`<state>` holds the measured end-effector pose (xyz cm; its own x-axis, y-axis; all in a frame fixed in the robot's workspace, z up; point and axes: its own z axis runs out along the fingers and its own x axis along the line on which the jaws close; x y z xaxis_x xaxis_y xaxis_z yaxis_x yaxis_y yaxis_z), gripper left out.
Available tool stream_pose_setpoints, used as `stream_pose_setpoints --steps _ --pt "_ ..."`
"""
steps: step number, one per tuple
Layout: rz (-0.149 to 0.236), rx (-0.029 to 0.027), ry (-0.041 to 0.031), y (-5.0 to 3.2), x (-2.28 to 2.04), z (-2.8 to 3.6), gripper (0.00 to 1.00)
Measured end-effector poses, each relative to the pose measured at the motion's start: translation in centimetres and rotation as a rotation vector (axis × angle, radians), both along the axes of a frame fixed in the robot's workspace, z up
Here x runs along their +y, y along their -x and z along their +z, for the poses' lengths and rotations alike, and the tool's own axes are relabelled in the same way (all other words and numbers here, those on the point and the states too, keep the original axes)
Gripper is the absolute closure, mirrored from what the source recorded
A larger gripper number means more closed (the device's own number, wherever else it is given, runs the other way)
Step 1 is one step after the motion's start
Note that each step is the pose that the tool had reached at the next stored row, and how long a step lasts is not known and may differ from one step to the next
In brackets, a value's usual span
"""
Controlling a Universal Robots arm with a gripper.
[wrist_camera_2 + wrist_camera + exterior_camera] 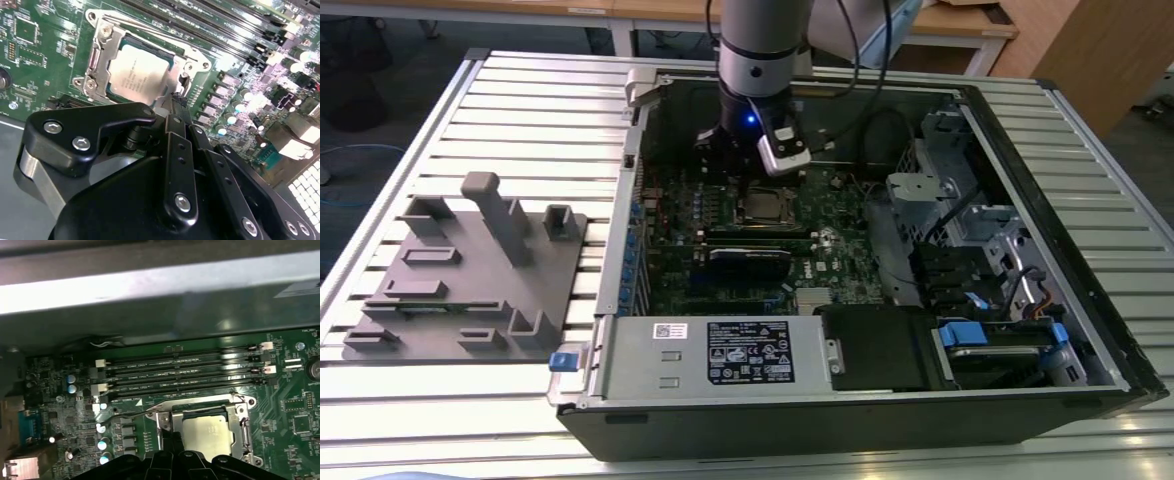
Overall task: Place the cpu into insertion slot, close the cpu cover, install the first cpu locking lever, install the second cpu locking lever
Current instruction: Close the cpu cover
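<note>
Slatted metal surface [520,90] carrying an open computer case [1067,395] laid on its side, with a grey fixture block [467,290] on the exterior view's left. Robot arm [761,50] reaching straight down into the case, over the green motherboard [680,260].

Hand [177,102] low over the insertion slot [765,208], fingers looking pressed together at one edge of the socket, touching or just beside its frame. Hard to tell whether pinching anything thin.

Cpu [135,75] seated flat in the slot, silver top facing up. Cpu cover [98,52] lying down around the chip, its window framing it.

In the first wrist view, thin wire locking lever [131,413] standing out sideways from the socket toward a row of capacitors [102,445], seemingly not latched. Long memory slots [185,371] just beyond the socket.

Likely risks:
- narrow tip slipping off the springy lever and scraping the board or the nearby capacitors
- lever snapping back if released short of its hook
- cover lifting under uneven pressure, letting the chip shift on the socket contacts
</note>
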<state>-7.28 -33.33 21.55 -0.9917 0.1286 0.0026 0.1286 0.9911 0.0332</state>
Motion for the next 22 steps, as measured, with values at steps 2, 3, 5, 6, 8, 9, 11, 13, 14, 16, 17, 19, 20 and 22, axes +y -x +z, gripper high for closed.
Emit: stream_pose_setpoints --steps 2,3,5,6,8,9,11,13,14,16,17,19,20,22 --pt "0.0 0.0 0.0006 -0.12 -0.01 0.0 0.9" --pt "0.0 0.0 0.0007 -0.16 -0.01 0.0 0.9" --pt "0.0 0.0 0.0008 -0.22 -0.02 -0.01 0.9" --pt "0.0 0.0001 0.0009 -0.24 -0.02 -0.01 0.9" --pt "0.0 0.0 0.0007 -0.28 -0.06 -0.03 0.9" --pt "0.0 0.0 0.0007 -0.28 -0.06 -0.03 0.9" --pt "0.0 0.0001 0.0009 -0.28 -0.07 -0.03 0.9" --pt "0.0 0.0001 0.0009 -0.28 -0.14 -0.05 0.9" --pt "0.0 0.0 0.0008 -0.29 -0.17 -0.06 0.9" --pt "0.0 0.0 0.0007 -0.28 -0.18 -0.1 0.9" --pt "0.0 -0.0001 0.0007 -0.28 -0.18 -0.14 0.9" --pt "0.0 -0.0001 0.0008 -0.29 -0.18 -0.27 0.9" --pt "0.0 -0.0001 0.0008 -0.29 -0.18 -0.34 0.9" --pt "0.0 0.0001 0.0011 -0.28 -0.19 -0.37 0.9"
